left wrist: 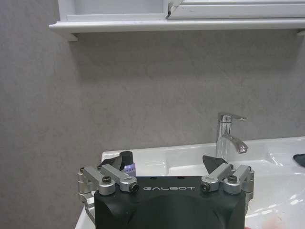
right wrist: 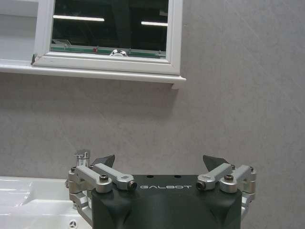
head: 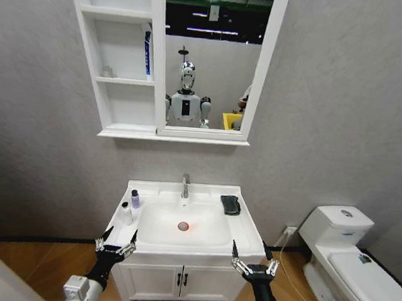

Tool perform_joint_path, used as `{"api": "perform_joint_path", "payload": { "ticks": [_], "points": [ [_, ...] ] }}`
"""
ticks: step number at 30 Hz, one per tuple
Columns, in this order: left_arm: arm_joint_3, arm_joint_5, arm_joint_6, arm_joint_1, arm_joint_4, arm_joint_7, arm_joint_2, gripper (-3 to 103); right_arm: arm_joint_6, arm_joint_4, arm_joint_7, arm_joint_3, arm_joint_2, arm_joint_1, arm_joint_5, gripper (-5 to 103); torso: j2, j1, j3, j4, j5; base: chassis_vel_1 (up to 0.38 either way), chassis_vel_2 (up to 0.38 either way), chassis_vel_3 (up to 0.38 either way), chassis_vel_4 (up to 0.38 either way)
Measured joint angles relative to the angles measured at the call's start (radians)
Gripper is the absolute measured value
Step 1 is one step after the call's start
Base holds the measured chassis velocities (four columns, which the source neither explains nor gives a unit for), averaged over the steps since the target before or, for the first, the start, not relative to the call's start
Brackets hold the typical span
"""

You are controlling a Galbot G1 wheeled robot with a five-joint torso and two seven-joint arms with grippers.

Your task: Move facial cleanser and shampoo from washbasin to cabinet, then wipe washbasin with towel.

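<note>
**Both grippers wide open, nothing picked up yet**

Our left gripper (head: 115, 245) hangs at the front left corner of the washbasin (head: 247, 224), jaws spread wide and empty. Our right gripper (head: 255, 264) does the same at the front right corner.

Past the left one, a small purple bottle (head: 135, 199) stands on the left ledge with a white one (head: 125, 212) just beside it. They look light, stiff and probably slick, so we'd grab mid-body. The towel (head: 230, 204) lies on the right ledge, soft and floppy, so pinch from above.

Further back, the cabinet (head: 127, 126) already holds a blue tube (head: 147, 54). We can't read any labels, and the white bottle blends into the ceramic.
</note>
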State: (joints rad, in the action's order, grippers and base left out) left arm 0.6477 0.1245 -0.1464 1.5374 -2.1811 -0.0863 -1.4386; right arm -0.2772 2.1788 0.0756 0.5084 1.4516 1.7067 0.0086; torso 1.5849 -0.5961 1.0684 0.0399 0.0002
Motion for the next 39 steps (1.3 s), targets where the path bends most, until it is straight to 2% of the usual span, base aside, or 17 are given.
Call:
{"api": "perform_joint_path", "payload": {
  "ticks": [4,5,6,10,12,15,24,26,29,31,33,34,35,37,38,39],
  "points": [
    [-0.002,0.002,-0.004,-0.042,0.057,0.013,0.011,93,0.005,0.002,-0.007,0.007,-0.006,0.0,0.008,100,0.0,0.001,0.0,0.0008,-0.0002,-0.048,0.042,-0.042,-0.006],
    [0.001,0.006,-0.006,-0.053,0.08,0.017,0.016,97,0.005,0.003,-0.014,0.008,-0.009,0.0,0.013,100,0.0,0.002,0.0,0.0009,-0.0003,0.002,-0.039,-0.094,-0.002],
    [0.003,0.015,-0.007,-0.07,0.112,0.02,0.024,94,0.004,0.004,-0.02,0.009,-0.012,0.002,0.017,100,0.001,0.003,-0.001,-0.0003,-0.0004,0.063,-0.039,-0.061,0.005],
    [0.007,0.036,-0.01,-0.125,0.189,0.026,0.042,93,-0.003,0.005,-0.028,0.011,-0.016,0.007,0.02,100,0.001,0.003,-0.001,-0.0002,-0.0004,0.082,-0.045,-0.043,0.042],
    [0.015,0.053,-0.015,-0.167,0.237,0.03,0.051,92,-0.004,0.001,-0.029,0.012,-0.021,0.005,0.024,100,0.001,0.003,-0.001,0.0005,-0.0003,0.04,-0.023,-0.024,0.021],
    [0.023,0.075,-0.023,-0.213,0.295,0.034,0.059,93,-0.004,-0.003,-0.03,0.015,-0.033,-0.002,0.035,100,0.001,0.002,0.0,-0.0003,-0.0001,0.0,0.0,0.0,0.0],
    [0.01,0.096,-0.034,-0.315,0.417,0.034,0.06,93,-0.004,-0.01,-0.029,0.031,-0.046,0.005,0.047,100,0.0,0.001,0.0,0.0001,-0.0002,-0.006,0.004,0.018,-0.001],
    [0.006,0.093,-0.035,-0.333,0.439,0.035,0.055,97,-0.003,-0.011,-0.029,0.031,-0.045,0.005,0.045,100,0.0,0.001,0.0,0.0002,-0.0001,0.0,0.0,0.0,0.0],
    [0.002,0.086,-0.035,-0.36,0.476,0.035,0.052,93,-0.002,-0.011,-0.028,0.029,-0.043,0.006,0.043,100,0.0,0.001,0.0,0.0002,-0.0001,0.0,0.0,0.0,0.0],
    [0.002,0.079,-0.035,-0.376,0.503,0.034,0.056,83,-0.002,-0.011,-0.028,0.031,-0.042,0.007,0.042,100,0.0,0.001,0.0,0.0001,-0.0002,0.0,0.0,0.0,0.0],
    [0.003,0.078,-0.034,-0.381,0.511,0.033,0.058,83,-0.002,-0.011,-0.027,0.032,-0.042,0.009,0.041,100,0.0,0.001,0.0,0.0001,-0.0002,0.0,0.0,0.0,0.0],
    [0.005,0.079,-0.033,-0.392,0.526,0.027,0.062,72,-0.002,-0.011,-0.027,0.034,-0.042,0.012,0.039,100,0.0,0.001,0.0,0.0001,-0.0002,0.0,0.0,0.0,0.0],
    [0.005,0.079,-0.033,-0.392,0.526,0.027,0.062,72,-0.002,-0.011,-0.027,0.034,-0.042,0.012,0.039,100,0.0,0.001,0.0,0.0001,-0.0002,0.0,0.0,0.0,0.0],
    [0.007,0.082,-0.033,-0.406,0.54,0.019,0.067,61,-0.002,-0.011,-0.026,0.034,-0.042,0.017,0.037,100,0.0,0.001,0.0,0.0001,-0.0002,0.0,0.0,0.0,0.0],
    [0.007,0.082,-0.032,-0.409,0.542,0.016,0.068,61,-0.003,-0.011,-0.026,0.035,-0.042,0.017,0.037,100,0.0,0.001,0.0,0.0001,-0.0002,0.0,0.0,0.0,0.0],
    [0.005,0.082,-0.031,-0.416,0.549,0.012,0.07,51,-0.003,-0.009,-0.026,0.036,-0.041,0.018,0.036,100,0.0,0.001,0.0,0.0001,-0.0002,0.0,0.0,0.0,0.0]
  ]
}}
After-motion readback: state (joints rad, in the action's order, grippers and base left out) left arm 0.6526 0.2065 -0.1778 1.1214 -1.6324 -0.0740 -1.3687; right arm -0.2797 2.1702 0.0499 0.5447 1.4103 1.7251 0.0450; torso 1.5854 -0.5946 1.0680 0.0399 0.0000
